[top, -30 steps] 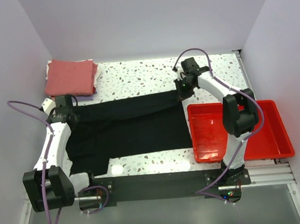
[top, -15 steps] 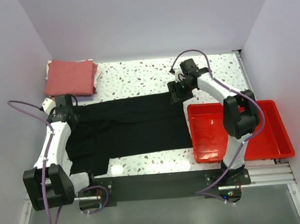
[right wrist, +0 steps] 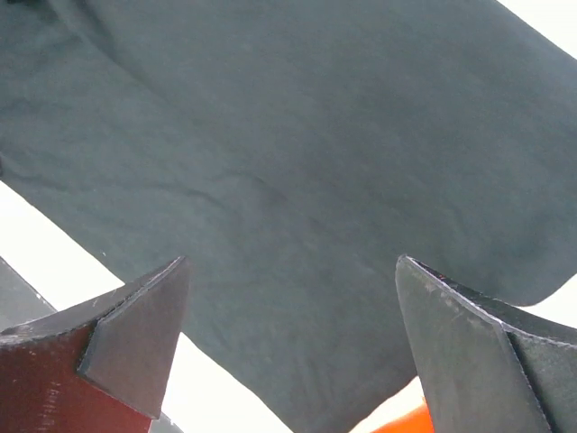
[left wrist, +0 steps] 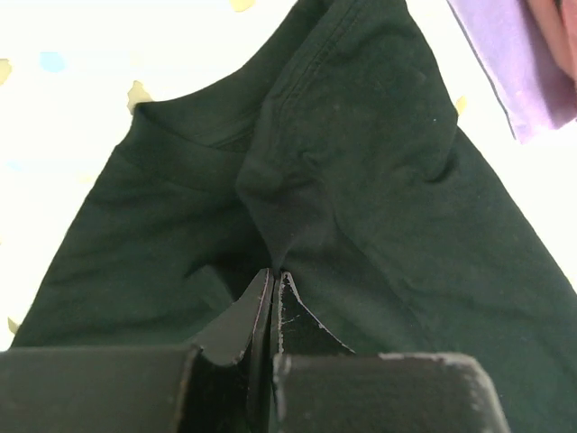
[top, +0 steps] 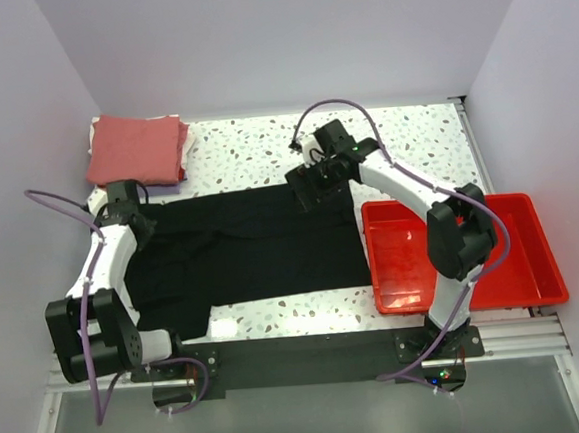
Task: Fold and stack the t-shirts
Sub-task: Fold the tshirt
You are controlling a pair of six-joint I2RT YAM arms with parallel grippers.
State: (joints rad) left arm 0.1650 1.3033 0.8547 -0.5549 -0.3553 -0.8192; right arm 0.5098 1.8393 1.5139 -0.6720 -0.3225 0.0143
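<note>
A large black t-shirt (top: pixel 252 245) lies spread across the table, its collar (left wrist: pixel 225 135) toward the left. My left gripper (top: pixel 129 221) sits at the shirt's left end, shut on a pinched fold of black cloth (left wrist: pixel 288 216) just below the collar. Above the shirt's far edge my right gripper (top: pixel 307 187) hovers open, and only flat black cloth (right wrist: pixel 297 162) shows between its fingers (right wrist: pixel 144 316). A folded salmon-red t-shirt (top: pixel 136 148) tops a stack at the far left corner. A lavender one (left wrist: pixel 509 63) and a white edge (top: pixel 185 142) show beneath it.
A red plastic tray (top: pixel 519 259) stands at the right, its left wall against the black shirt's right edge. The right arm's elbow rises over the tray. Purple cables loop above both arms. White walls close in the table on three sides.
My right gripper has opened, let go of the black shirt's far right corner and moved left over the shirt. The left gripper stays shut in the same place.
</note>
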